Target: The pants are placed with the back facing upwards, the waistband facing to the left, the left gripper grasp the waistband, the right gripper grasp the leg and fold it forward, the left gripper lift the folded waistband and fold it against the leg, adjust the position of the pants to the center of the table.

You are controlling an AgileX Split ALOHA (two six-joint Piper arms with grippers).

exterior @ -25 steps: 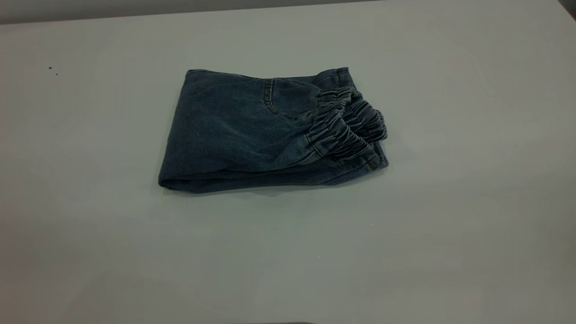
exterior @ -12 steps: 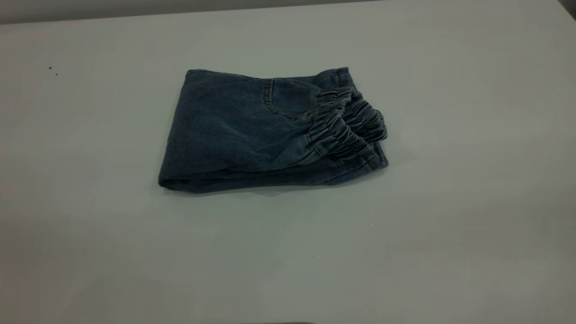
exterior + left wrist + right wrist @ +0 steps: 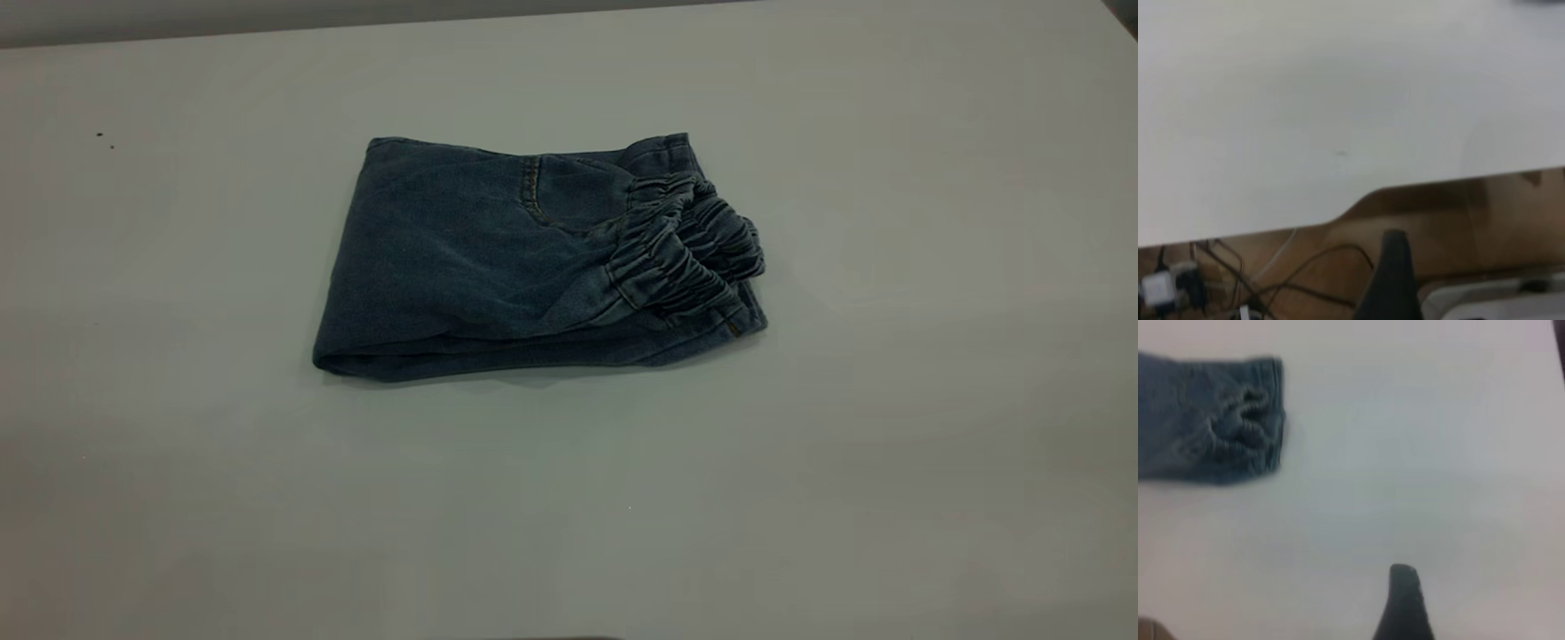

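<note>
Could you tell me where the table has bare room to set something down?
The table is bare on every side of the folded pants: broadest along the near edge and toward both ends. Only the middle is taken, with the waistband bunched at its right.

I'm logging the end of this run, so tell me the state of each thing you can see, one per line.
pants: folded into a compact stack, lying flat, nothing touching them
waistband: folded over onto the stack, at its right end
table: bearing the pants near its middle
left claw: beyond the table's edge
right claw: over bare table, away from the pants
</note>
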